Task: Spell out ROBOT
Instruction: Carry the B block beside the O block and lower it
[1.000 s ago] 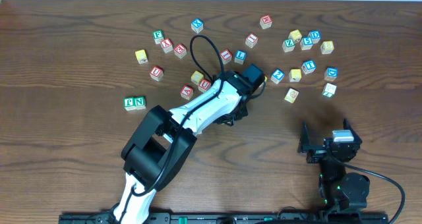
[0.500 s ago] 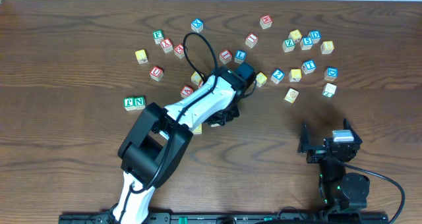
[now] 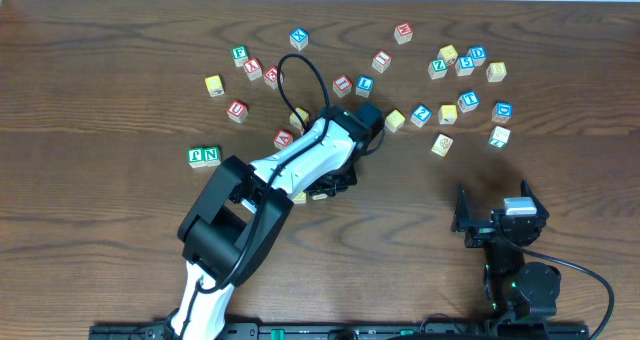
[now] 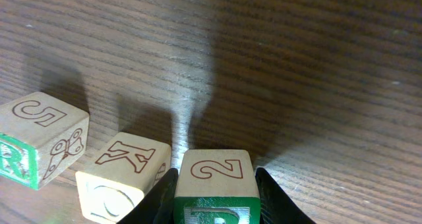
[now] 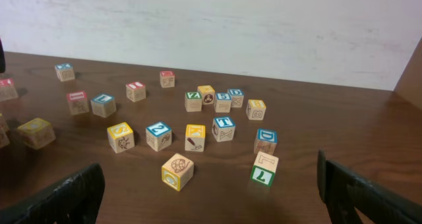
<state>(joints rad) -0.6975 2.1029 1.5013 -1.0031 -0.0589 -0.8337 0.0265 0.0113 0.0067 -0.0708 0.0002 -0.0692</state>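
Left wrist view: your left pincer [image 4: 214, 196] is clamped on the green-faced cube [image 4: 214, 174] with the 2 on top, dead between the fingers mid-counter [image 4: 297, 66], so it's the left arm's job, while the right pincer [image 3: 497, 215] sits spread apart, well off.

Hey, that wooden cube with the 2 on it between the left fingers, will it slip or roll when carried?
Probably rigid: the green-faced cube looks like solid wood, so the left end effector shouldn't deform it. Flat faces suggest it won't roll. Its smooth sides might slip under a loose grip.
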